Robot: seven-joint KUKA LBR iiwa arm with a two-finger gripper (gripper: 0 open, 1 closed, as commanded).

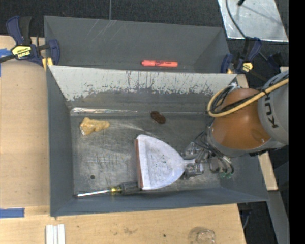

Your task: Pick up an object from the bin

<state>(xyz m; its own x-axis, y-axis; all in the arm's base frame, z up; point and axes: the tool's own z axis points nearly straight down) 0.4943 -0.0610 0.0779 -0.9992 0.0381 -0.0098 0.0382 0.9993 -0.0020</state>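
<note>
My gripper (191, 160) is low in the bin's right part, under the arm's orange cover. Its two metal fingers stand apart, open, on either side of the narrow end of a white fan-shaped flat thing (157, 162) with a reddish-brown straight edge on its left. I cannot tell whether the fingertips touch that narrow end. The narrow end sits between the fingers. A screwdriver (112, 190) with a black and yellow handle lies along the bin's near wall, its handle end touching the white thing's lower left corner.
A tan crumpled lump (93, 125) lies at the floor's back left. A small dark brown oval thing (158, 117) rests by the back wall. The floor between the lump and the white thing is bare.
</note>
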